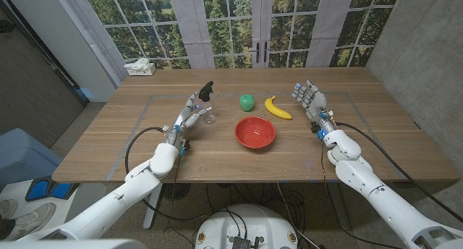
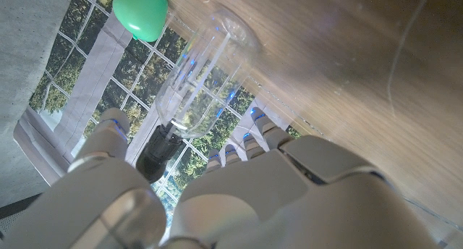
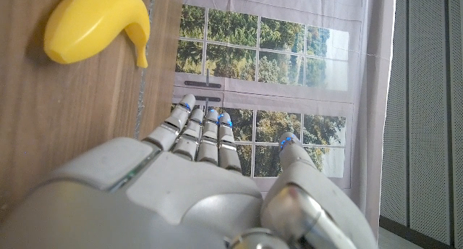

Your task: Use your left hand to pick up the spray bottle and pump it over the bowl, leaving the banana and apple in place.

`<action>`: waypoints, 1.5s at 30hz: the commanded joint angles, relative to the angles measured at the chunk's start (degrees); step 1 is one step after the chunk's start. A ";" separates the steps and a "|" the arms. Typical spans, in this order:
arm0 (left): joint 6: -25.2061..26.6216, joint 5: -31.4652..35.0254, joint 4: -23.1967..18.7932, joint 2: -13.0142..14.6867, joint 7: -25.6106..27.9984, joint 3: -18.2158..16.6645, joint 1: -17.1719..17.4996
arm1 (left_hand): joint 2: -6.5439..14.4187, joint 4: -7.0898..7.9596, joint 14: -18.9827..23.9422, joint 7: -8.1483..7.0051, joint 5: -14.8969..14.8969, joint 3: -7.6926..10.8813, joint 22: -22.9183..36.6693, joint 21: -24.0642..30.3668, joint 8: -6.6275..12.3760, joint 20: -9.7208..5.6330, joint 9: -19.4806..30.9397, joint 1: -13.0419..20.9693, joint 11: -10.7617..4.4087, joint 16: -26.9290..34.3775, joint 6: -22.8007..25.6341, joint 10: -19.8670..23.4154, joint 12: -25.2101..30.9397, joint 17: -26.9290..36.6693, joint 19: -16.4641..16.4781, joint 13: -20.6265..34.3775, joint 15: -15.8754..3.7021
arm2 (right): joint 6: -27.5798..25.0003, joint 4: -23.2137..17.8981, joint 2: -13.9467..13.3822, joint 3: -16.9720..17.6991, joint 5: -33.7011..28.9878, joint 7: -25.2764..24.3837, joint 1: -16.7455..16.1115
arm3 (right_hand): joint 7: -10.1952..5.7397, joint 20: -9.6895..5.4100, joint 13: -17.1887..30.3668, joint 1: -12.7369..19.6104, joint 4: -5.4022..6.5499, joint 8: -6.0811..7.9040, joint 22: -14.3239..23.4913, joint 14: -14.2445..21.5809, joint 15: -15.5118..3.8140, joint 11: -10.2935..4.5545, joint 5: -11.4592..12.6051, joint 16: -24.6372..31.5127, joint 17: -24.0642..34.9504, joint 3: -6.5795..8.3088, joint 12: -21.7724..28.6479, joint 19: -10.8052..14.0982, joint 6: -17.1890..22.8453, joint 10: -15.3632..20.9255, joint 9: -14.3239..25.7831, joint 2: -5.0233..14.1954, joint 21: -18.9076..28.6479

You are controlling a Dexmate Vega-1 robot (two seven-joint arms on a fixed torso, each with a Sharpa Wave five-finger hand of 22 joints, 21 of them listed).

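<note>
- The left hand [image 1: 189, 119] is seen over the wooden table [image 1: 217, 158], its arm entering from the near left corner; its fingers [image 1: 194, 104] are spread toward the spray bottle [image 1: 207, 104] and nothing is gripped.
- In the left wrist view the left hand [image 2: 239, 198] is shown with its fingers [image 2: 249, 137] reaching up just beside the clear body of the spray bottle [image 2: 199, 90]; whether the bottle is touched cannot be told.
- The spray bottle is stood upright on the table just beyond the left hand's fingertips, its black spray head at the top.
- The red bowl [image 1: 255, 132] is placed to the right of the left hand, between the two hands, resting on the table apart from both.
- The right hand [image 1: 312, 104] is held at the right side of the table with fingers apart and nothing grasped; in the right wrist view the right hand [image 3: 210, 191] is seen with straight fingers [image 3: 206, 137].
- The banana [image 1: 277, 108] is laid on the table near the right hand, on its left side, apart from it; it is also seen in the right wrist view [image 3: 98, 24].
- The green apple [image 1: 247, 102] is set beyond the bowl, between the spray bottle and the banana; it is seen past the bottle in the left wrist view [image 2: 141, 11].
- A white tissue box [image 1: 139, 67] is stood at the far left corner of the table, well beyond the left hand.
</note>
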 commanded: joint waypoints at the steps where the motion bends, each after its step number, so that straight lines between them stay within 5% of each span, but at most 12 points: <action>1: -2.60 -1.94 4.55 -0.94 -4.11 1.00 -3.93 | 0.15 -0.39 1.27 -0.23 -0.23 0.03 0.32 0.02 0.43 -2.12 0.19 1.74 0.89 0.48 -3.74 -0.04 0.76 0.18 1.36 0.15 -2.43 | -0.84 -0.34 -0.09 -0.35 -0.84 -1.27 0.65 | 0.08 0.16 0.18 -0.37 0.03 0.21 0.17 0.47 0.03 0.02 0.22 0.59 0.02 -0.36 0.23 0.56 0.53 0.76 0.16 0.25 -0.23; 13: 0.71 -2.11 1.37 1.15 -7.45 1.24 -5.17 | -0.01 -0.78 4.69 -0.53 -0.44 0.51 0.26 -0.05 1.22 -0.94 0.24 5.86 2.08 0.65 -2.05 2.76 0.90 0.17 4.53 0.23 -0.75 | -0.21 -0.24 0.28 -0.21 -0.65 -1.53 0.14 | 0.20 0.37 0.21 -0.74 0.23 0.30 0.19 1.04 0.06 0.14 0.24 0.84 0.01 -0.42 0.32 1.20 1.05 1.27 0.19 0.37 -0.49; 17: 3.19 -1.17 -0.68 2.17 -7.63 1.32 -5.03 | 0.43 -0.84 6.65 -2.86 -0.56 1.17 0.28 -0.35 1.47 -0.48 0.30 8.80 2.39 0.62 -1.42 4.47 1.04 0.19 5.73 0.29 -0.64 | -0.04 -0.47 0.38 -0.11 -0.68 -1.94 -0.15 | 0.23 0.46 0.21 -0.87 0.32 0.31 0.19 1.15 0.15 0.23 0.24 0.90 0.02 -0.44 0.38 1.36 1.16 1.48 0.19 0.42 -0.55; 22: 7.56 0.94 -3.58 3.46 -7.09 1.61 -4.74 | 1.82 -0.91 7.86 -3.91 -0.38 2.47 0.34 -0.72 0.97 0.62 0.41 12.70 3.19 0.36 -2.74 5.99 1.07 0.23 6.71 0.42 0.15 | -0.17 -1.07 0.24 0.03 -0.70 -2.53 -0.67 | 0.28 0.54 0.23 -1.08 0.48 0.32 0.20 1.29 0.20 0.30 0.25 0.97 0.04 -0.46 0.42 1.64 1.29 1.67 0.20 0.50 -0.62; 27: 6.92 2.02 -2.73 3.21 -5.95 2.02 -5.15 | 1.87 -1.04 7.27 -2.01 -0.42 3.09 0.34 -1.38 -0.18 0.03 0.54 16.15 2.94 -0.31 -6.29 4.42 0.17 0.25 6.82 0.56 -0.05 | -0.19 -1.77 -0.04 0.13 -1.01 -3.10 -1.13 | 0.30 0.69 0.25 -1.43 0.75 0.31 0.21 1.82 0.47 0.45 0.25 1.21 0.08 -0.52 0.52 2.10 1.45 2.08 0.22 0.57 -0.71; 31: 5.99 2.33 -1.86 3.27 -6.72 2.51 -6.10 | -0.25 -0.82 6.14 -1.75 -0.89 1.99 0.37 -1.76 -0.77 -1.26 0.60 17.29 1.93 -0.69 -9.04 3.32 -0.20 0.27 7.16 0.64 -1.04 | -0.59 -2.72 -0.48 0.17 -1.63 -4.10 -1.51 | 0.35 0.83 0.26 -1.69 0.93 0.32 0.21 2.15 0.68 0.71 0.26 1.35 0.10 -0.56 0.62 2.66 1.63 2.49 0.23 0.56 -0.74; 37: 6.06 2.26 -1.73 3.75 -9.01 3.14 -7.38 | -1.89 -0.62 5.95 -3.66 -0.82 0.76 0.37 -1.62 0.28 -2.75 0.66 17.72 1.75 -0.61 -7.45 3.83 0.08 0.25 8.52 0.65 -2.09 | -0.62 -3.63 -0.87 0.29 -2.02 -4.78 -2.12 | 0.42 1.05 0.29 -1.88 1.04 0.33 0.22 2.88 0.78 0.96 0.29 1.66 0.12 -0.55 0.85 3.22 1.85 3.30 0.24 0.57 -0.86; 45: 8.68 1.29 -3.21 4.61 -12.50 3.67 -8.30 | 0.27 -0.53 6.62 -4.21 -0.59 1.54 0.40 -2.03 1.64 -1.41 0.69 21.84 3.28 -0.28 -4.62 6.36 0.87 0.21 8.93 0.67 -0.30 | -0.61 -4.51 -1.08 0.64 -1.95 -5.56 -2.96 | 0.43 1.15 0.32 -2.03 1.13 0.26 0.23 3.63 0.81 1.16 0.31 1.96 0.14 -0.52 0.99 3.93 1.87 3.88 0.25 0.59 -0.92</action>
